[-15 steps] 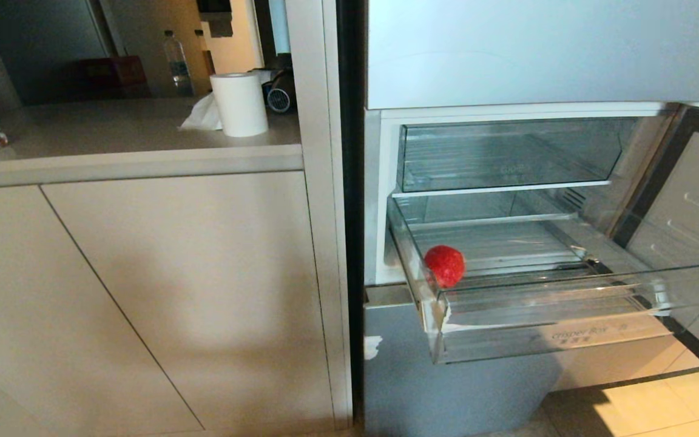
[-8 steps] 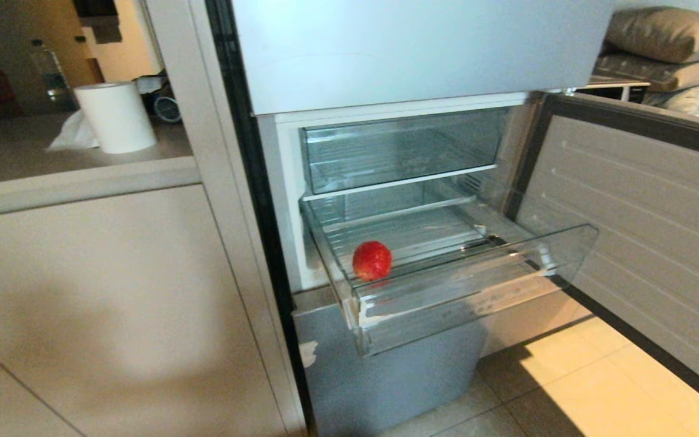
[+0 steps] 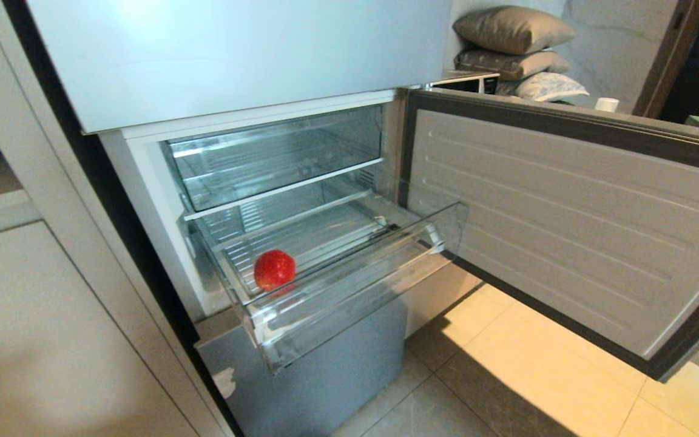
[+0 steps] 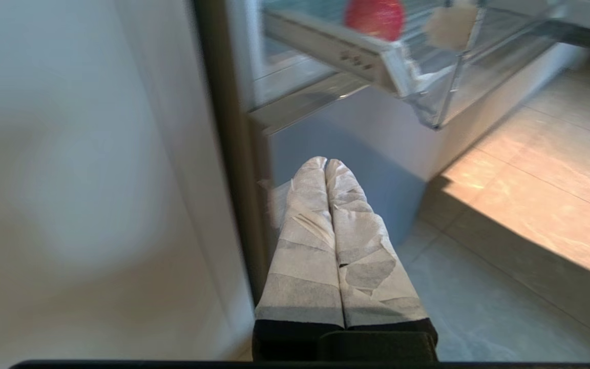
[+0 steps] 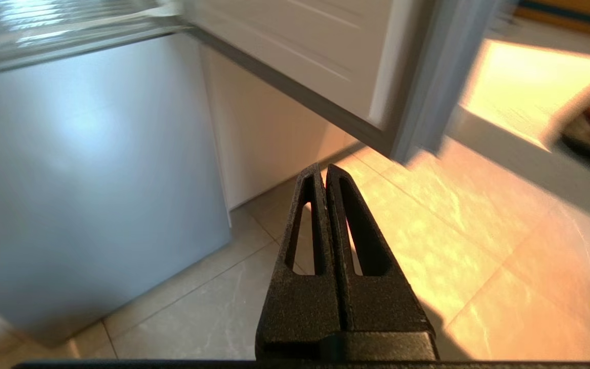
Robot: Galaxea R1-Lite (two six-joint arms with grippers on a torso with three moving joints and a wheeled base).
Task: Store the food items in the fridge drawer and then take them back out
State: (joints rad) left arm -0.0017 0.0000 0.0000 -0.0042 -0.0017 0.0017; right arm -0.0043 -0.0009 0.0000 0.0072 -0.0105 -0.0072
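Food item: one red round fruit (image 3: 274,269) lies on the ribbed bottom of the fridge drawer (image 3: 349,276), near its front left corner, just behind the curved front lip. No second piece shows in the drawer.
Fridge drawer: one clear plastic drawer, pulled out of the fridge body and open at the top; nothing covers the fruit from above.
Upper bin: one clear bin (image 3: 276,155) sits pushed in above the drawer, under the pale upper door panel (image 3: 222,54).
Fridge door: one door (image 3: 568,224) swung wide open on the right of the drawer, its ribbed inner liner facing the camera.
Lower panel: a silver-blue front (image 3: 325,376) right below the drawer.
Cabinet: a beige cabinet front (image 3: 52,340) stands left of the fridge.
Pillows: three stacked (image 3: 510,45) behind the open door.
Left gripper (image 4: 324,163): taped fingers pressed together, empty, low by the fridge's left edge, below the drawer.
Right gripper (image 5: 323,169): black fingers together, empty, above the floor tiles (image 5: 454,246) under the open door.
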